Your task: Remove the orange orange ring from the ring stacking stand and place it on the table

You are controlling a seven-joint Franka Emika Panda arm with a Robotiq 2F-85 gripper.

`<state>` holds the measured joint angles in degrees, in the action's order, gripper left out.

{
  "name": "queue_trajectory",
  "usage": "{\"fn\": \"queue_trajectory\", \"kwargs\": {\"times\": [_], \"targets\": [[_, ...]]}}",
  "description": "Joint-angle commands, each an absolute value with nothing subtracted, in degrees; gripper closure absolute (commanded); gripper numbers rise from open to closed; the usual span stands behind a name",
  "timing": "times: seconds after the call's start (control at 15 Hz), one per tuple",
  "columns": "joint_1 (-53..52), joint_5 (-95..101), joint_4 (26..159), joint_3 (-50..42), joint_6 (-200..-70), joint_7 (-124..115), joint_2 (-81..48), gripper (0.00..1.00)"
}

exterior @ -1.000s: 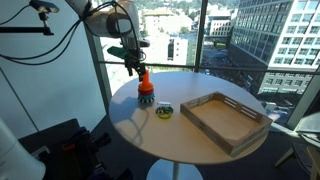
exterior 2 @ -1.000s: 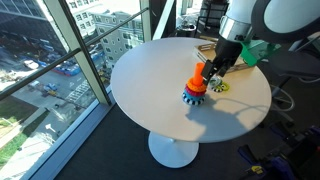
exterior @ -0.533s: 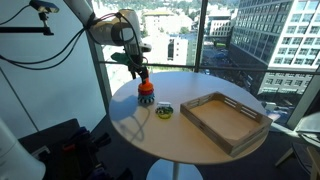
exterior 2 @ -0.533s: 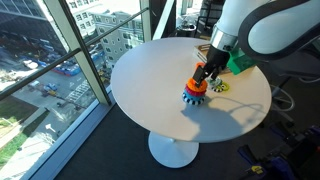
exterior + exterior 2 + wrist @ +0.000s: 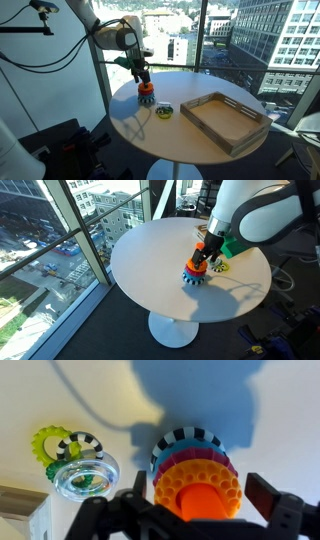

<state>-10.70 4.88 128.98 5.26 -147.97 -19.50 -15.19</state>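
The ring stacking stand (image 5: 195, 460) stands on the round pale table (image 5: 150, 260). In the wrist view the orange ring (image 5: 198, 484) sits on top of the stack, around the thick orange peg (image 5: 198, 505), above a magenta ring and a blue ring. My gripper (image 5: 198, 500) is open, its two dark fingers (image 5: 262, 490) on either side of the orange ring, apart from it. In both exterior views the gripper (image 5: 143, 78) (image 5: 203, 254) hangs straight over the stand (image 5: 146, 93) (image 5: 196, 271).
A yellow-green ring toy with a clear disc (image 5: 75, 460) lies beside the stand, also in an exterior view (image 5: 164, 110). A rectangular wooden tray (image 5: 225, 120) takes up the table's other side. Tall windows stand behind the table.
The gripper has come down over the stand, so its fingers now flank the top orange ring. The stand and the rings have not moved.
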Motion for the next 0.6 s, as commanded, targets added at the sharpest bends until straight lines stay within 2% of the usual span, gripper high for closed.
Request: {"fn": "queue_trajectory", "kwargs": {"times": [0.0,0.53], "targets": [[-12.5,7.0,127.3,3.5,-148.3,-23.2,-16.8,0.0],[-13.8,7.1,126.2,2.3,-150.2,-24.7,-18.6,0.0]]}}
